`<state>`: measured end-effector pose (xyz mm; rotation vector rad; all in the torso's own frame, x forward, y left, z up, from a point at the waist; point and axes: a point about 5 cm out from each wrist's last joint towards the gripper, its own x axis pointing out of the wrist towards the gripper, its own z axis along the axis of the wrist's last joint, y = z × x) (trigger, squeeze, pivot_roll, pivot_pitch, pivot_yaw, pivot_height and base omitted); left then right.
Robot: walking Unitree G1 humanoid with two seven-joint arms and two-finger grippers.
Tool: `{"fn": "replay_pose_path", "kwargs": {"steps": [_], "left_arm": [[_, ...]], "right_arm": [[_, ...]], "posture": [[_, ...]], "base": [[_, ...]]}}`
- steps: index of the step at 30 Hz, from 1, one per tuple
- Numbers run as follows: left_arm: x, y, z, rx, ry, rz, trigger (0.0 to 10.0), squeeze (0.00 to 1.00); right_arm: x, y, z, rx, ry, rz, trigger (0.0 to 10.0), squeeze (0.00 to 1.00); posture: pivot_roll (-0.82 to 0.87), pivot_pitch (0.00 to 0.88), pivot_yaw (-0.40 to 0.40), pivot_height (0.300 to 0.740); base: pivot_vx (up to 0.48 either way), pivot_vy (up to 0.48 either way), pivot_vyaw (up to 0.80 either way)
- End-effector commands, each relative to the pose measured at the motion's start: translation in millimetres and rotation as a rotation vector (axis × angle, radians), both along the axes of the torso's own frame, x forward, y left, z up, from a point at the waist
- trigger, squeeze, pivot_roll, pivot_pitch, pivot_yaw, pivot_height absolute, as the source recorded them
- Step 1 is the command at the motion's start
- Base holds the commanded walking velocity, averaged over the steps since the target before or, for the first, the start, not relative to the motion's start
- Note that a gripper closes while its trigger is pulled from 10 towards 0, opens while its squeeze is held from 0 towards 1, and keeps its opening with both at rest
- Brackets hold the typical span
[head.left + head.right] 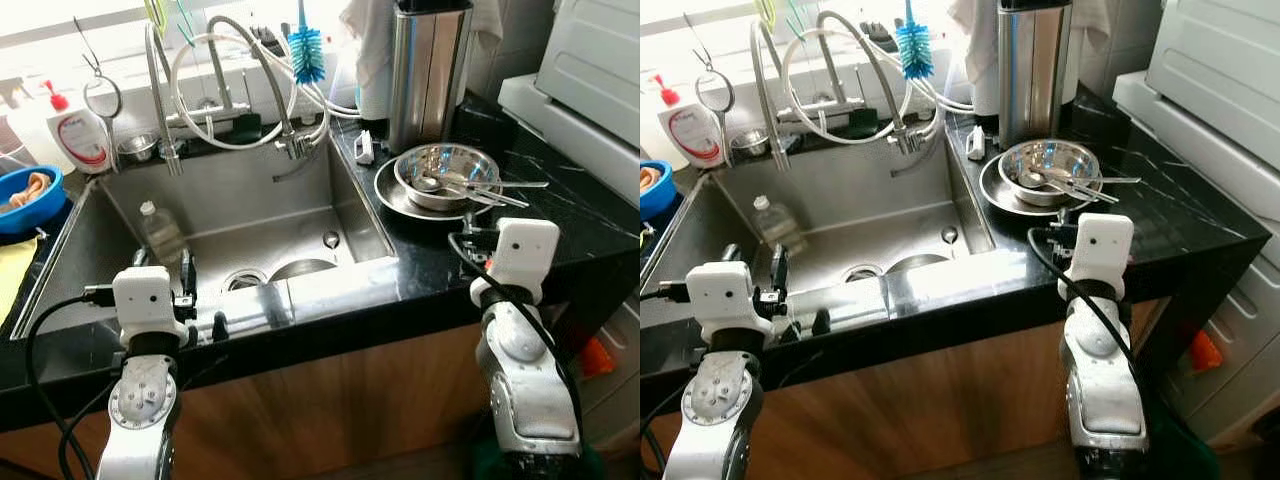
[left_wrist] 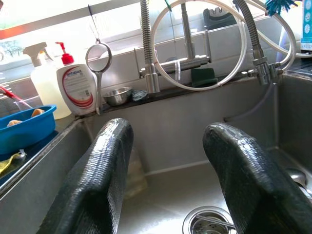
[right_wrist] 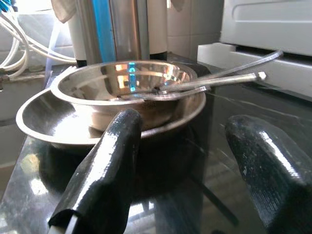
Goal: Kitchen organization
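1. The left wrist view brings out a red-capped soap bottle (image 2: 77, 90) and a small round strainer (image 2: 98, 57) hanging by the sink's (image 1: 360, 215) back ledge; the left tool (image 2: 168, 183) hangs spread above the drain.
2. The right tool (image 3: 187, 170), spread, hovers over the glossy black tabletop (image 1: 590, 225), near a shiny steel bowl (image 3: 129, 90) on a plate (image 3: 39, 119); thin utensils (image 3: 219, 80) rest across the bowl.
3. A clear plastic bottle (image 1: 160, 232) lies inside the sink.

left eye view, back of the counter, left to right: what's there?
Blue bowl → soap bottle → strainer → faucet → blue brush → steel canister
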<state>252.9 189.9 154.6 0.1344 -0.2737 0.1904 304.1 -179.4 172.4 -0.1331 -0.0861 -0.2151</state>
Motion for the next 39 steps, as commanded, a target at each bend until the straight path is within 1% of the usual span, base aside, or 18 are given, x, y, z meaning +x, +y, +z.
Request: {"fn": "replay_pose_path", "kwargs": {"steps": [1, 12, 23, 26, 35, 39], "left_arm": [[1.3, 2.4, 2, 0.020, -0.008, 0.018, 10.0, 0.00], [1.1, 3.1, 3, 0.019, -0.011, 0.026, 10.0, 0.00], [1.5, 3.2, 3, 0.020, -0.009, 0.028, 10.0, 0.00], [1.6, 3.4, 3, 0.019, -0.009, 0.029, 10.0, 0.00], [2.1, 3.0, 3, 0.017, -0.014, 0.031, 10.0, 0.00], [2.4, 3.6, 3, 0.015, -0.016, 0.035, 10.0, 0.00]], "right_arm": [[6.0, 5.9, 2, -0.001, 0.010, 0.033, 10.0, 0.00], [12.6, 3.3, 6, -0.010, 0.008, 0.043, 10.0, 0.00], [14.8, 5.1, 2, -0.015, 0.033, 0.062, 10.0, 0.00], [17.1, 6.2, 0, -0.028, 0.055, 0.077, 10.0, 0.00], [19.2, 6.0, 3, -0.032, 0.046, 0.087, 10.0, 0.00], [20.2, 9.2, 5, -0.035, 0.032, 0.112, 10.0, 0.00]], "posture": [[-0.24, 0.000, 0.135, 0.740], [-0.23, 0.000, 0.131, 0.740], [-0.23, 0.000, 0.129, 0.740], [-0.23, 0.000, 0.129, 0.740], [-0.23, 0.000, 0.128, 0.740], [-0.23, 0.000, 0.127, 0.740]], "base": [[0.000, 0.000, 0.00], [0.000, 0.000, 0.00], [0.000, 0.000, 0.00], [0.000, 0.000, 0.00], [0.000, 0.000, 0.00], [0.000, 0.000, 0.00]]}}
